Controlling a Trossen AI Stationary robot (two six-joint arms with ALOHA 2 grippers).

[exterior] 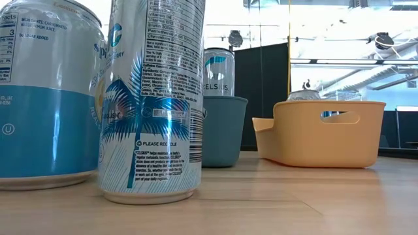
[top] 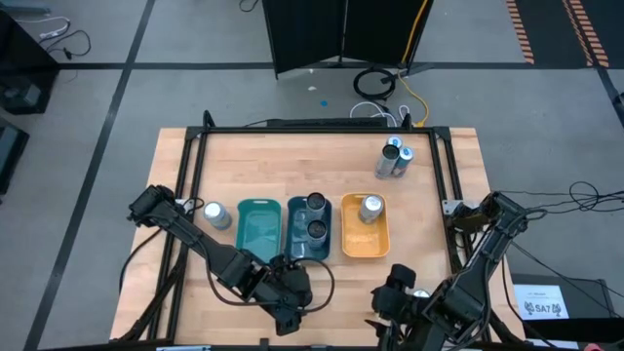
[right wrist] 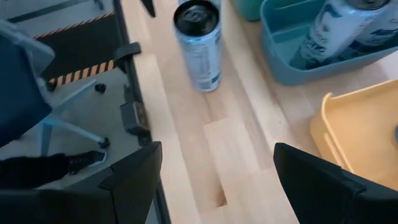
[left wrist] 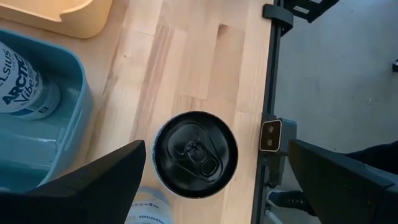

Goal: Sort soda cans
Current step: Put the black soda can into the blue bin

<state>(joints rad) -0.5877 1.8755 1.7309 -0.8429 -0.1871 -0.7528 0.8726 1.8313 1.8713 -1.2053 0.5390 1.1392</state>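
At the near edge of the wooden table (top: pixel 244 156) are the two arms. The left gripper (top: pixel 289 304) is well above the table at the front, near the front end of the dark blue tray; its two fingers are wide apart and hold nothing. In the left wrist view, one black-topped can (left wrist: pixel 195 154) stands upright on the wood between the two fingers (left wrist: pixel 87 186), apart from both. The right gripper (top: pixel 395 292) is at the front right, before the orange tray, also spread open and empty.

Behind them, in the middle of the table, three trays stand side by side. The teal tray (top: pixel 257 228) on the left has no can inside. The dark blue tray (top: pixel 295 244) in the middle holds two cans (top: pixel 317 215), one behind the other, both with dark tops. The orange tray (top: pixel 363 242) on the right holds one silver can (top: pixel 370 208).

To the left of the teal tray, one can (top: pixel 215 214) stands alone on the wood, just beside the left arm.

Farthest, near the back right corner, three more cans (top: pixel 395 159) stand together, touching or almost touching. In the low view two other cans are very close to the camera, white and blue with a palm picture (exterior: pixel 153 98).

In total I count eight cans in the high view: two in the blue tray, one in the orange, five on the bare table.
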